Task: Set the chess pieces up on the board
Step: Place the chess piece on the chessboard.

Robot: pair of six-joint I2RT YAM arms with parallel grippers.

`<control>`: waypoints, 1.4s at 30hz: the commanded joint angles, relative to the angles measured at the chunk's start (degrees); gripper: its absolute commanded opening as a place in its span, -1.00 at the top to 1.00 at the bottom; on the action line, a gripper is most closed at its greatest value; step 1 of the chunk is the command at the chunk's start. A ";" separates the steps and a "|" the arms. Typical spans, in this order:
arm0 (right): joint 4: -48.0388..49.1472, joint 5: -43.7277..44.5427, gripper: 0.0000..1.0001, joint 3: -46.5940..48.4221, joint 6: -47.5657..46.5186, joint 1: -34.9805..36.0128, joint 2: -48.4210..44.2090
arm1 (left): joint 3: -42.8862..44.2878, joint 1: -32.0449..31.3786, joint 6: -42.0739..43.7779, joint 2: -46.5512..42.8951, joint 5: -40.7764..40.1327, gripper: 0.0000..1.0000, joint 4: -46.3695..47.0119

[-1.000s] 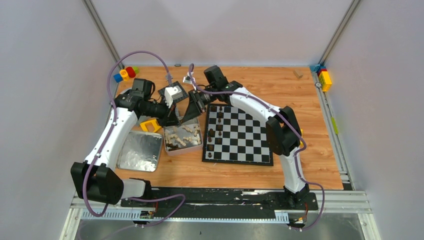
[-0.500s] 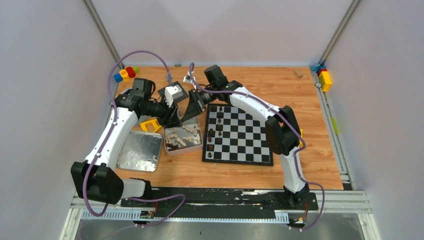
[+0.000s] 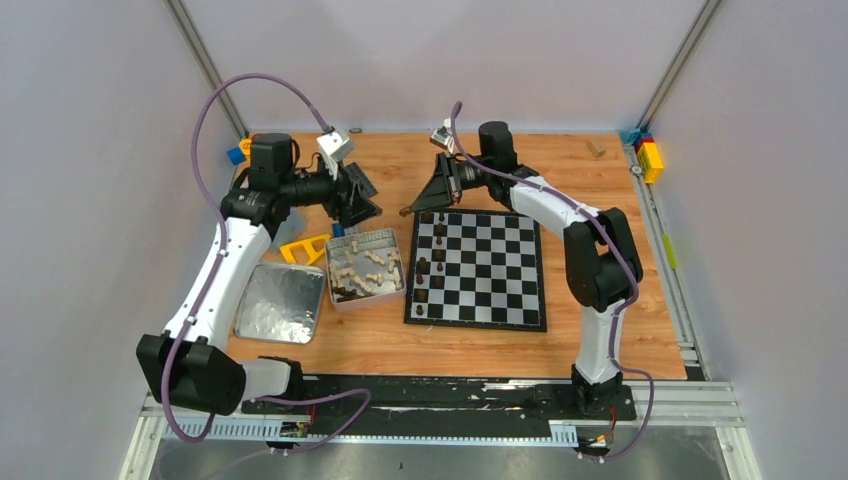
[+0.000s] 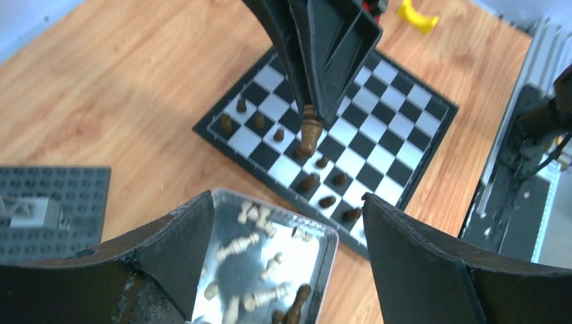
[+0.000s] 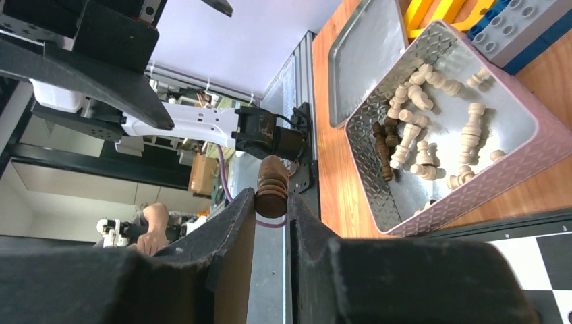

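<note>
My right gripper is shut on a dark brown chess piece, held in the air off the board's far left corner. In the left wrist view that piece hangs from the right fingers over the board. Several dark pieces stand along the board's left side. My left gripper is open and empty, behind a metal tin. Cream and dark pieces lie loose in the tin. Below my left gripper the tin shows.
The tin's flat lid lies left of it. A yellow brick sits behind the lid, a dark grey studded baseplate further back. Coloured bricks rest at the far right corner, with walls on three sides.
The two grippers were tip to tip over the tin. They have parted: my left gripper opened and rose toward the far side, and my right arm swung back right with the dark piece.
</note>
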 commanded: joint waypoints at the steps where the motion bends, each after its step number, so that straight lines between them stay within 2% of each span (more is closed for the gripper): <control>1: 23.14 -3.65 1.00 -3.71 18.04 -0.68 -4.00 | 1.04 -0.20 -14.61 1.87 6.74 -0.70 16.96; 7: 34.80 -2.90 1.00 -4.86 30.18 -2.87 -3.68 | 1.35 -0.79 -23.71 5.28 11.69 -0.60 24.78; 17: 44.08 -1.40 1.00 -5.69 39.94 -4.22 -2.34 | -2.79 -3.39 -26.05 6.36 13.27 -0.39 32.12; 30: 45.37 -0.95 1.00 -6.28 41.84 -4.42 -1.82 | -3.12 -6.74 -24.23 8.83 10.30 -0.26 34.21; 37: 45.81 -0.83 1.00 -6.40 42.30 -4.39 -1.80 | -2.45 -7.50 -24.27 10.26 10.52 0.04 33.84; 42: 45.87 -0.90 1.00 -6.51 42.30 -4.40 -1.66 | -2.06 -7.81 -23.91 10.61 10.67 0.17 33.18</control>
